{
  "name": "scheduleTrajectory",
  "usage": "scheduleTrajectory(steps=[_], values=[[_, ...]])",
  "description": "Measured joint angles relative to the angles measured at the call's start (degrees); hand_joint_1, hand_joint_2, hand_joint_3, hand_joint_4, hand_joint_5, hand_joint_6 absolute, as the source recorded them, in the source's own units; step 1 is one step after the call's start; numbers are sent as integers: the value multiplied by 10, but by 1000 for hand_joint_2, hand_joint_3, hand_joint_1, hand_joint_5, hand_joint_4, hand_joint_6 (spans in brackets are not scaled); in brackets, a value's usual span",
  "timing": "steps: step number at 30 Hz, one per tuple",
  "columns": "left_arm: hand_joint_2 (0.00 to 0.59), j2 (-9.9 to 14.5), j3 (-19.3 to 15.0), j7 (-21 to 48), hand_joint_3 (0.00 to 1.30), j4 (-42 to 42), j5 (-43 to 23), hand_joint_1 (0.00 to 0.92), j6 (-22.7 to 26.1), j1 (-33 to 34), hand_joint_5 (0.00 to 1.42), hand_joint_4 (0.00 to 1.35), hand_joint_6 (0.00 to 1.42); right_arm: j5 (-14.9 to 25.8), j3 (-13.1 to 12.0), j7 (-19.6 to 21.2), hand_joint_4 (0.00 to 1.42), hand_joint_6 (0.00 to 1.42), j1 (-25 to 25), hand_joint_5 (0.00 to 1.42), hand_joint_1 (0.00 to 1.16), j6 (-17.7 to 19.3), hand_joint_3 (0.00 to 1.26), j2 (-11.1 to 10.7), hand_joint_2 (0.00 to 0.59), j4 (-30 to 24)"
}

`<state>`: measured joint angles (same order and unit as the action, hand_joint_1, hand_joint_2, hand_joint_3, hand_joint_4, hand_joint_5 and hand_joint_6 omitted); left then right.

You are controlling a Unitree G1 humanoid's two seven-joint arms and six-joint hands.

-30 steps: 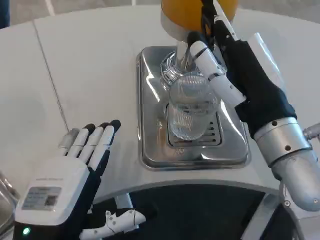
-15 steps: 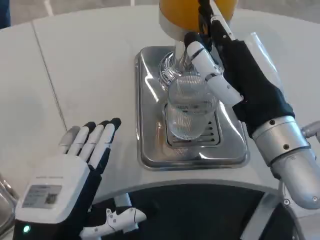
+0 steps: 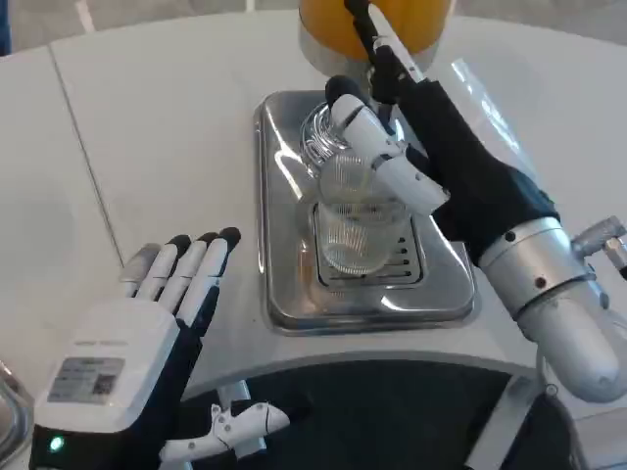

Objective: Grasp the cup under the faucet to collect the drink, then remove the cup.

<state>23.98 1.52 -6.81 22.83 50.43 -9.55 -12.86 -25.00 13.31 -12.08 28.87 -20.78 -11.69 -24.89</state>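
While my right robot hand (image 3: 441,166) is at the dispenser's tap above the cup (image 3: 355,220), fingers (image 3: 377,147) stretched toward the dispenser, I judge the grip is not yet set. The cup stands upright on the steel tray (image 3: 284,235), just below the spout of the orange dispenser (image 3: 372,24) at twelve o'clock. My left robot hand (image 3: 147,333) waits flat at eight o'clock from the cup, fingers spread, holding nothing, well apart above the white surface (image 3: 157,127). The right is plainly nearer; the withdrawal should run toward six o'clock, keeping the cup vertical.
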Motion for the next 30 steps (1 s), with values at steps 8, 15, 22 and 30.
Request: scheduleTrajectory(steps=[8, 15, 22, 30], values=[[93, -5, 10, -11, 0, -6, 0, 0, 0, 2, 1, 0, 2, -39, 24, -4, 0, 0, 0, 0, 0, -24, 0, 0, 521, -15], [91, -15, 20, -43, 0, -31, 19, 30, 2, 29, 25, 0, 24, -46, 25, -18, 0, 0, 1, 0, 0, -37, 0, -1, 537, -26], [89, -18, 32, -63, 0, -91, 33, 51, 13, 70, 29, 0, 32, -49, 24, -30, 0, 0, 2, 0, 0, -51, 0, -3, 537, -39], [89, -20, 53, -70, 0, -114, 39, 53, 15, 97, 30, 0, 39, -48, 24, -35, 0, 0, 5, 0, 0, -58, 0, -3, 547, -42]])
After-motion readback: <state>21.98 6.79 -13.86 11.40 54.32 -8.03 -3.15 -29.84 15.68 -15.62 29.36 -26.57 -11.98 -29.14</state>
